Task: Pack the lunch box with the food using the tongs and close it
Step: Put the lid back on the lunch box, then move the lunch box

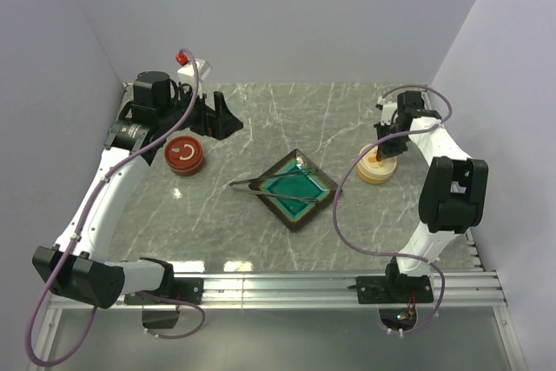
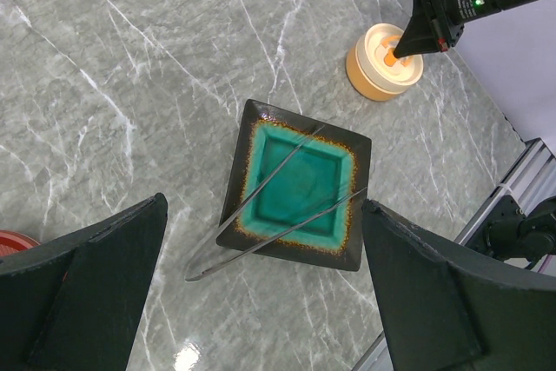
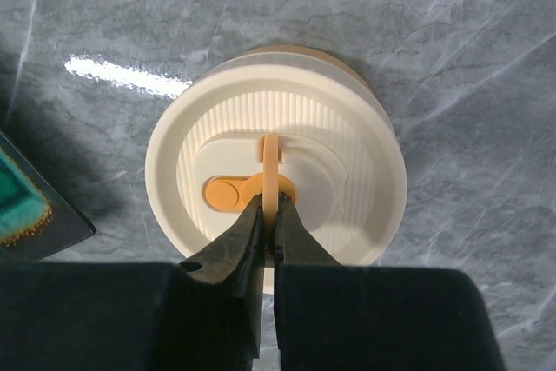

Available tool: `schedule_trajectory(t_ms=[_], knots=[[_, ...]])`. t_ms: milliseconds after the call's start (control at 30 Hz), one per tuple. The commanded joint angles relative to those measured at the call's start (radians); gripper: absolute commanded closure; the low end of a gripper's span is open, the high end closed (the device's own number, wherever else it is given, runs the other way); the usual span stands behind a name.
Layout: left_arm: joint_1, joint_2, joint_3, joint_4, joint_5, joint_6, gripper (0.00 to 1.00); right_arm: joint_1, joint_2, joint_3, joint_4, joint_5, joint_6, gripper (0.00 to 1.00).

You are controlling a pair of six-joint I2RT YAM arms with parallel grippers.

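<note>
You get bright, even overhead light, and shadows are soft and short. White glare streaks sit on the polished surface (image 3: 122, 76), also by its near edge from above. The right pincer (image 3: 269, 215) looms dark and slightly soft, while the surface beyond is sharp.

Grey tongs (image 1: 252, 183) flat across teal dish (image 2: 354, 249), round cream-lidded lunch box (image 1: 375, 175) closed nearby
</note>
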Motion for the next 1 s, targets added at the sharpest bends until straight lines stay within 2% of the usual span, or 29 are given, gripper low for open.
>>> schedule_trajectory(t_ms=[0,300,633,967], knots=[[0.003,-0.007,0.010,0.019,0.005,0.012,0.01,0.006,0.053,-0.077,-0.008,-0.042,0.028,1.00],[0.003,0.003,-0.003,0.026,0.000,0.005,0.01,0.027,0.126,0.063,-0.027,-0.057,0.072,1.00],[0.010,0.003,-0.023,0.026,-0.031,0.013,0.01,0.125,0.264,0.280,-0.051,-0.085,0.115,1.00],[0.115,0.036,-0.040,0.015,0.011,-0.041,0.01,0.248,0.425,0.538,-0.074,-0.111,0.177,1.00]])
